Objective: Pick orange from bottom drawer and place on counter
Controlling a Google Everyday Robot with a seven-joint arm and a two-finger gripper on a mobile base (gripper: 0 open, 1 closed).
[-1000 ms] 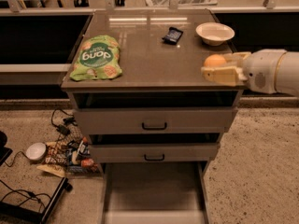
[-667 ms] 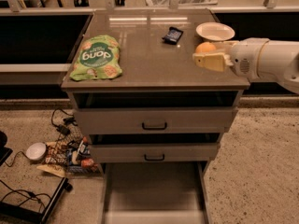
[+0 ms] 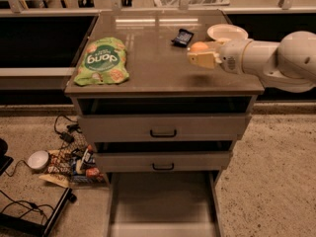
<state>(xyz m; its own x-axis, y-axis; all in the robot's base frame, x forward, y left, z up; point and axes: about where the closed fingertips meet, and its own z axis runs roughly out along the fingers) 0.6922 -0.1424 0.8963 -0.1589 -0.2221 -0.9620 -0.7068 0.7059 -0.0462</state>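
The orange (image 3: 199, 47) sits between the cream fingers of my gripper (image 3: 199, 55), held a little above the right half of the counter (image 3: 158, 58). The white arm reaches in from the right edge. The gripper is shut on the orange. The bottom drawer (image 3: 163, 204) is pulled out at the bottom of the view, and its flat floor shows nothing on it. The two upper drawers with black handles are nearly shut.
A green snack bag (image 3: 101, 61) lies on the counter's left side. A dark packet (image 3: 182, 36) and a white bowl (image 3: 227, 32) sit at the back right. Cables, a small white dish (image 3: 38, 159) and clutter (image 3: 74, 162) lie on the floor at the left.
My gripper has moved left with the orange, from over the counter's right edge to further in above the counter.
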